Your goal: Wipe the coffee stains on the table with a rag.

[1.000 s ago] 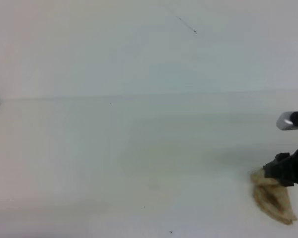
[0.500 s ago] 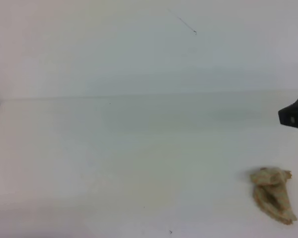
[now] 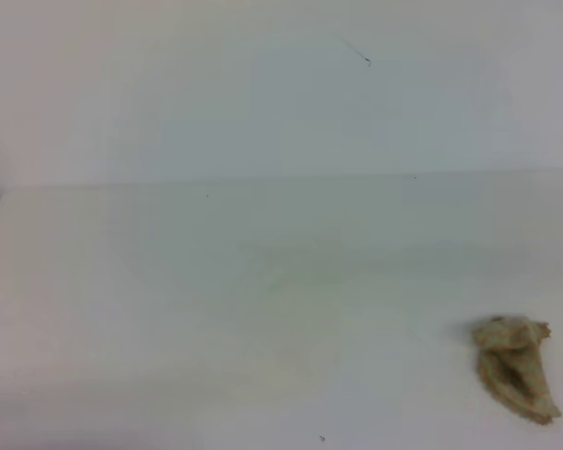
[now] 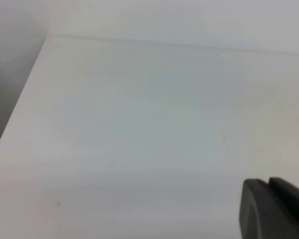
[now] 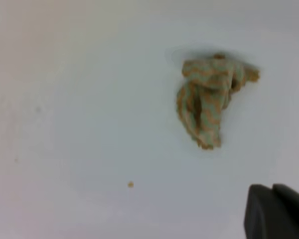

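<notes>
We see the rag (image 3: 516,367) lying alone on the white worktop (image 3: 263,300), near the front right corner in the high view. It is a crumpled beige-tan lump with folds, wider at its upper end and tapering toward the front edge, and nothing touches it. In the right wrist view the same rag (image 5: 209,99) sits up and to the right of centre, showing wavy tan lines on a paler ground, with a soft shadow around its upper edge. A single small tan speck (image 5: 130,184) lies on the worktop well below and to the left of it.

We cannot pick out any brown blotch of coffee on the surface; only a very faint yellowish tinge shows near the middle of the worktop, too weak to be sure of.

Neither arm appears in the high view. Of our right gripper (image 5: 278,211) only a dark corner shows at the lower right of its own camera, well apart from the rag; we cannot tell whether its fingers are released or clenched. Our left gripper (image 4: 274,209) likewise shows only a dark corner over bare worktop, and we cannot tell its state either.
</notes>
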`<action>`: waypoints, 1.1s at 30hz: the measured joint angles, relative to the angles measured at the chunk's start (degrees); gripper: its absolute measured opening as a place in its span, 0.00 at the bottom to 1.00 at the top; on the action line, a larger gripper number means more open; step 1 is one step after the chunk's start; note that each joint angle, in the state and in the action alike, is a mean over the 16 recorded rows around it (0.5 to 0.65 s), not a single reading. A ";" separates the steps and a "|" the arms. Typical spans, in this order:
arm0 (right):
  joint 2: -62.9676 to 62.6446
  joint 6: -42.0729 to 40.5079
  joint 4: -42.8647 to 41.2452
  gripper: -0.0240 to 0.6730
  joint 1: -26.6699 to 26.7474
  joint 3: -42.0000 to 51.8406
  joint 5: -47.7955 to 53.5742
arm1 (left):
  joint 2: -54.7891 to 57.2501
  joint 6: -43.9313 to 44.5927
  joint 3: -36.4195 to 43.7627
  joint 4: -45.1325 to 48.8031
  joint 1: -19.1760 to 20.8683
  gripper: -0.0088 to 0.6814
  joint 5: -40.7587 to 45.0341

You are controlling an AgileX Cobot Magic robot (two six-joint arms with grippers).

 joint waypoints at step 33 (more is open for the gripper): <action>-48.34 -0.27 -10.30 0.04 -9.98 26.44 -34.68 | 0.00 0.00 0.00 0.00 -0.09 0.01 0.00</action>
